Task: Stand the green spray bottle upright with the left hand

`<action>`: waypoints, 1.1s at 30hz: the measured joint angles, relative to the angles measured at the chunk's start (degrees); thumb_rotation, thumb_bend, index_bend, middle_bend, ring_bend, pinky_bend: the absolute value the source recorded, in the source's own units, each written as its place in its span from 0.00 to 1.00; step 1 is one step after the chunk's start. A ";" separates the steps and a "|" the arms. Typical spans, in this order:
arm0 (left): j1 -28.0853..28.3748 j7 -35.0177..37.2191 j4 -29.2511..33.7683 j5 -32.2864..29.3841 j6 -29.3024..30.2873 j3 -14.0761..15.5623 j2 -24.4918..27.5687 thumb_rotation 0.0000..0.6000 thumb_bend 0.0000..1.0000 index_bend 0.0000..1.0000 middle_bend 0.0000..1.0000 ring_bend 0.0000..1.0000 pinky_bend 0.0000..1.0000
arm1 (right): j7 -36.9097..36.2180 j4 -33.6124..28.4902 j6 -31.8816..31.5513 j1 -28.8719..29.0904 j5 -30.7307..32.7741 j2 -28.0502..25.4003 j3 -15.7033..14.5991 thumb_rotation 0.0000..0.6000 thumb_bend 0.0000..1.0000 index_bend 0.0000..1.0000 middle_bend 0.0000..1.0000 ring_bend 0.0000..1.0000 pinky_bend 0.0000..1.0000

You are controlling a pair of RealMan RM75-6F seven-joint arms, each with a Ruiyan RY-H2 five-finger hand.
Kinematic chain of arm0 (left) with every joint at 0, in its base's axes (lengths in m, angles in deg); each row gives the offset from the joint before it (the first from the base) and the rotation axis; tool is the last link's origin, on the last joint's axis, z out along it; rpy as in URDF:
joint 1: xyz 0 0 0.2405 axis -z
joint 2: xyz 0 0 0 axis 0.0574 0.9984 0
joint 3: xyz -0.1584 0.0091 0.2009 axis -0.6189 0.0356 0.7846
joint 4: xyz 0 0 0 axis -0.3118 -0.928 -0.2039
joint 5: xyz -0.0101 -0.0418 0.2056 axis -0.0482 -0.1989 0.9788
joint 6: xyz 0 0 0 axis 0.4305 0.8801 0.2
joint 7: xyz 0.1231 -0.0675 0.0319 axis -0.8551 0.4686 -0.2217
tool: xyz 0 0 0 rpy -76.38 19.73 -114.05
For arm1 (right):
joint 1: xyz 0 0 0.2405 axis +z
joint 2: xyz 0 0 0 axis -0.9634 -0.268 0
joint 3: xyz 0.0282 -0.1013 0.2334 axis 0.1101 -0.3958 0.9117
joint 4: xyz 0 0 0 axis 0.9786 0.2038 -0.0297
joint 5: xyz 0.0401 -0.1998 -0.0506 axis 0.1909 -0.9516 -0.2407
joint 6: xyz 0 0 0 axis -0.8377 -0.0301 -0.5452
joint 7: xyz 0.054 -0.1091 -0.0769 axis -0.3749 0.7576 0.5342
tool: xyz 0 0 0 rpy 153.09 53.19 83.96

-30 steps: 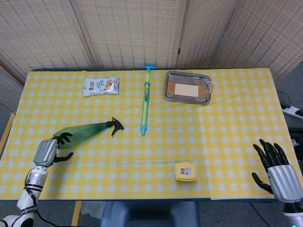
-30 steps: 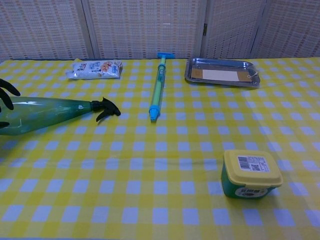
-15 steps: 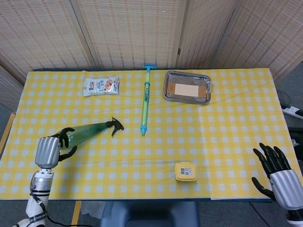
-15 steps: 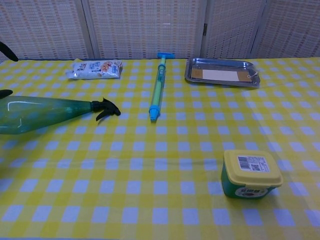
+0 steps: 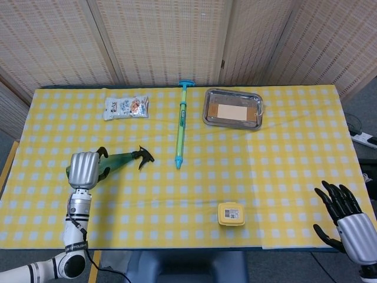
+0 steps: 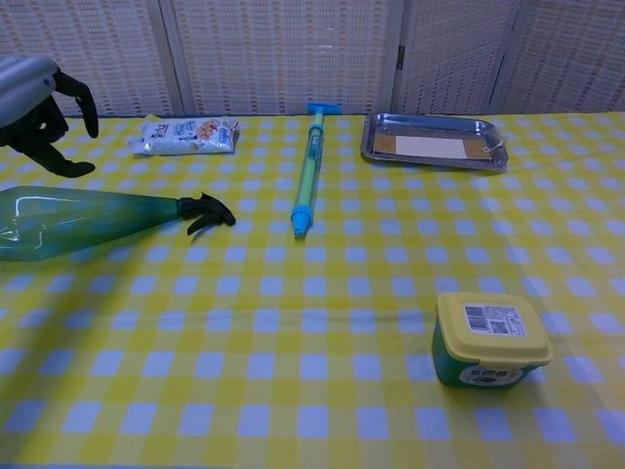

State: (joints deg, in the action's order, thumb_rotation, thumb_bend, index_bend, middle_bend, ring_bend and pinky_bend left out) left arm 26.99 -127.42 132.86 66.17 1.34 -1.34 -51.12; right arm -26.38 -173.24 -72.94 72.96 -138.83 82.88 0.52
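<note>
The table (image 5: pixel 294 177) before me carries a yellow-and-white checked cloth. The green spray bottle (image 6: pixel 88 220) lies on its side at my left, its black trigger head (image 6: pixel 207 212) pointing toward the table centre; it is not upright.

My left hand (image 5: pixel 85 170) hangs above the bottle's body. In the chest view this hand (image 6: pixel 39 103) is clearly raised off the bottle, its dark fingers (image 6: pixel 83 98) curved downward and apart, holding nothing.

My right hand (image 5: pixel 347 221) sits at the near right edge of the table, fingers spread, palm empty, well apart from every object.

A metal tray (image 5: pixel 210 115) stands at the far side, right of centre, with a flat tan card (image 5: pixel 232 112) inside. A long green-and-blue pump syringe (image 5: pixel 181 127) lies lengthwise between the tray and a snack packet (image 5: pixel 126 107) at far left. A yellow-lidded tub (image 6: pixel 488 340) stands near the front edge, right of centre.
</note>
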 measured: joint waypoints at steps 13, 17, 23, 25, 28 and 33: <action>13.73 -14.36 -6.69 -23.29 -6.39 -4.96 -5.34 1.00 0.23 0.42 1.00 1.00 1.00 | -5.44 0.51 0.98 0.85 2.07 -1.71 0.58 1.00 0.33 0.00 0.00 0.00 0.00; 17.11 -15.25 -10.12 -26.72 -8.08 -5.39 -6.51 1.00 0.23 0.42 1.00 1.00 1.00 | -6.99 0.85 -0.28 0.62 2.64 -2.07 1.14 1.00 0.33 0.00 0.00 0.00 0.00; 21.03 -14.50 -16.46 -29.53 -10.79 -5.54 -9.05 1.00 0.23 0.43 1.00 1.00 1.00 | -9.91 1.76 -2.34 0.05 2.91 -2.64 1.72 1.00 0.33 0.00 0.00 0.00 0.00; 22.20 -14.04 -18.79 -30.84 -11.93 -5.60 -9.92 1.00 0.23 0.43 1.00 1.00 1.00 | -10.83 2.03 -2.36 0.05 3.06 -2.84 1.78 1.00 0.33 0.00 0.00 0.00 0.00; 23.68 -13.41 -22.08 -32.81 -13.75 -5.63 -11.01 1.00 0.23 0.44 1.00 1.00 1.00 | -12.37 2.32 -2.52 0.00 3.33 -3.26 1.88 1.00 0.33 0.00 0.00 0.00 0.00; 25.58 -12.71 -27.55 -35.82 -16.32 -5.19 -12.76 1.00 0.23 0.44 1.00 1.00 1.00 | -14.43 2.87 -3.56 -0.35 3.91 -3.72 2.27 1.00 0.33 0.00 0.00 0.00 0.00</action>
State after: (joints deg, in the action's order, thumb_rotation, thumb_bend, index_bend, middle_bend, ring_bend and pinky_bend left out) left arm 52.57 -140.13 105.31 30.35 -14.98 -6.53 -63.88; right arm -40.81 -170.38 -76.50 72.60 -134.92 79.16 2.78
